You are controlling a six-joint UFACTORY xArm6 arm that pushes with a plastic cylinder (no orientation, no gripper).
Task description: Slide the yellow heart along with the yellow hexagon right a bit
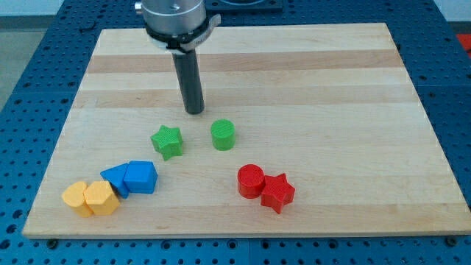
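The yellow heart [76, 197] and the yellow hexagon [101, 198] sit touching side by side near the view's bottom left corner of the wooden board [309, 81]. The heart is on the left, the hexagon on the right. My tip [195, 111] rests on the board well above and to the right of them, just above the gap between the green star [167, 141] and the green cylinder [223, 135]. It touches no block.
Two blue blocks [131, 177] lie touching each other just up and right of the yellow hexagon. A red cylinder [250, 180] and a red star [277, 193] sit together at the view's bottom centre. The board's bottom edge is close below the yellow blocks.
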